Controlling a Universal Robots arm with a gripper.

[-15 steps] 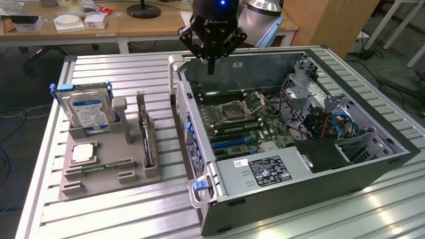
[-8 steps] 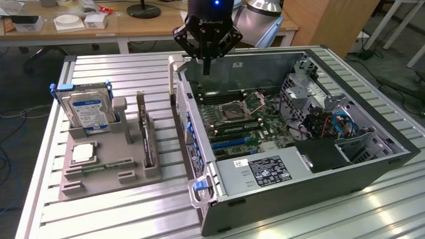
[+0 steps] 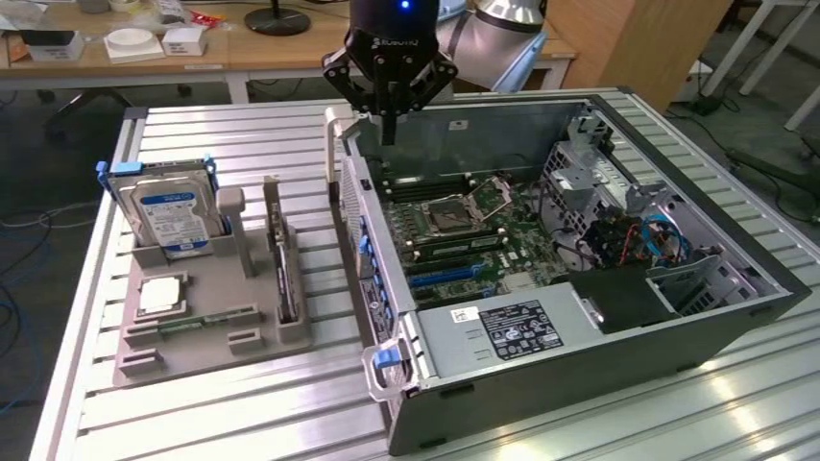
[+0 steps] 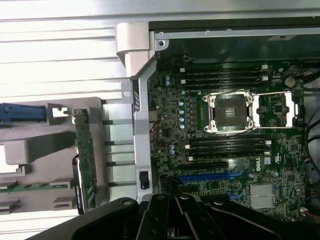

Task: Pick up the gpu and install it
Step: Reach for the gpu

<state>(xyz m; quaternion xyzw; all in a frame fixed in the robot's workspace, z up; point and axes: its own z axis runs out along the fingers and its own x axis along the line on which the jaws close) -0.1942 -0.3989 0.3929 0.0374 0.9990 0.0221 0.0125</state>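
Green gpu (image 3: 284, 264) stands on edge in the grey holder (image 3: 205, 336), easy to grab, about 7 o'clock from my gripper (image 3: 387, 120), fingers pressed together, empty, hovering over the case (image 3: 577, 375).

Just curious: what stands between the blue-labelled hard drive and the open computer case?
In the exterior view, the gpu stands edge-on there, slotted in the grey holder.
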